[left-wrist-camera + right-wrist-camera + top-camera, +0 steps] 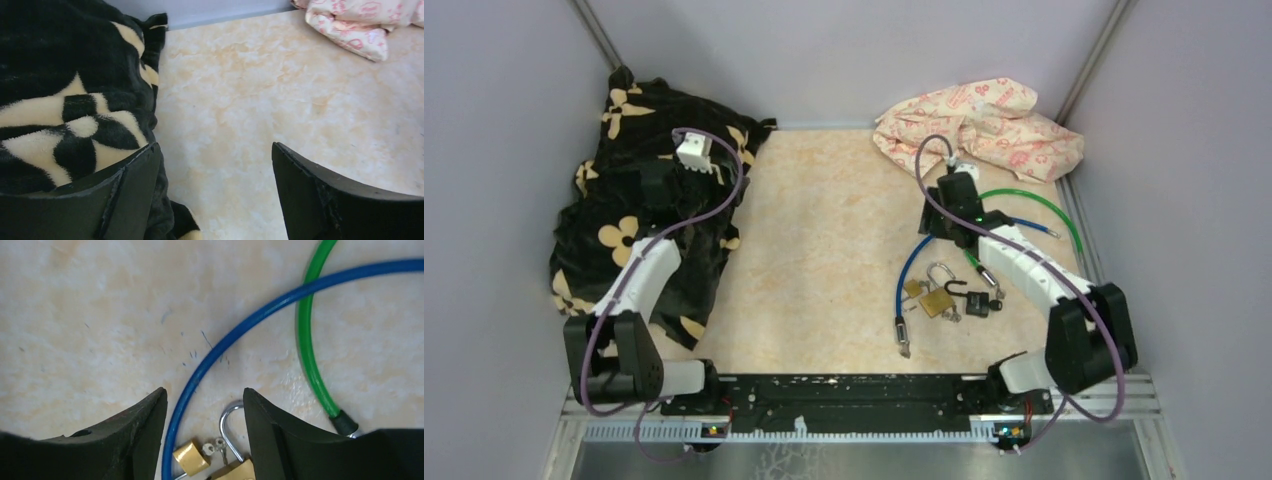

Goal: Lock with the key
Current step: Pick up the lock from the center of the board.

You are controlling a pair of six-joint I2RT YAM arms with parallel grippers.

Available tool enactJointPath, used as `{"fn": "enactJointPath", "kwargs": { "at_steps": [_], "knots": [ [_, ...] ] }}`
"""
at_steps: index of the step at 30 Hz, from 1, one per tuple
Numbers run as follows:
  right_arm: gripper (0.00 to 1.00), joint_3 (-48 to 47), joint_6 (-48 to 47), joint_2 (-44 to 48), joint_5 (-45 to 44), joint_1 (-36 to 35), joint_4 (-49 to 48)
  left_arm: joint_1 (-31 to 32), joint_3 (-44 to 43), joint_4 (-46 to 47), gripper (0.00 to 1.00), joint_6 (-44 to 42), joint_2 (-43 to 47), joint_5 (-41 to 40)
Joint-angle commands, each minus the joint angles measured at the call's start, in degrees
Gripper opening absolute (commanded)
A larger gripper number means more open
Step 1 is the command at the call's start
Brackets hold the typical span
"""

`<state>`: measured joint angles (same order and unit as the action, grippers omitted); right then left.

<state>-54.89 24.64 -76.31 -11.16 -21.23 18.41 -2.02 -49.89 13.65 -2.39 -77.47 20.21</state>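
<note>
The left gripper [215,150] is noted well to the left of the brass padlock [937,300], at the edge of the black blanket [60,100]. Its jaws are spread and nothing is held. The right gripper [204,392] is poised just beyond the padlock, above the table [75,315], jaws likewise spread and empty. A smaller brass lock [191,456] and the blue cable [240,325] are recorded at the padlock's left, and the green cable [307,355] at its right. What is judged to be the key [219,444] lies beside the shackle, though this cannot be confirmed. A straight descent onto it is advised, with the jaws narrowed so the blue cable is not caught. Steadying of the padlock body by the left gripper is recommended.
</note>
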Motion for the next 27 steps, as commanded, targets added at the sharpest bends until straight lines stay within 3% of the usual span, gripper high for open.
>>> {"fn": "enactJointPath", "kwargs": {
  "at_steps": [1, 8, 13, 16, 23, 27],
  "knots": [
    [0.57, -5.24, 4.61, -7.93, -1.78, -2.55, 7.10, -0.24, -2.40, -16.94, 0.84, 1.81, 3.56, 6.62],
    [0.65, -14.16, 5.21, -23.26, -4.71, -2.50, 11.33, -0.07, -5.53, -24.92, 0.80, 1.42, 5.19, 8.85],
    [0.65, -18.81, 4.85, -30.55, -4.26, -2.22, 12.40, -0.05, -7.09, -28.19, 0.76, 0.79, 5.58, 11.09],
    [0.51, -18.50, 4.46, -33.00, -0.93, -2.17, 12.70, 0.07, -7.48, -29.48, 0.73, 0.43, 5.89, 11.22],
    [0.00, -15.05, 6.06, -30.33, 7.19, -2.15, 5.33, 1.76, -9.23, -34.02, 0.66, -1.32, 6.29, 11.60],
    [0.00, -10.15, 12.01, -24.74, 14.72, -2.35, -6.39, 7.11, -12.80, -41.10, 0.63, -4.95, 6.37, 11.30]
  ]
}}
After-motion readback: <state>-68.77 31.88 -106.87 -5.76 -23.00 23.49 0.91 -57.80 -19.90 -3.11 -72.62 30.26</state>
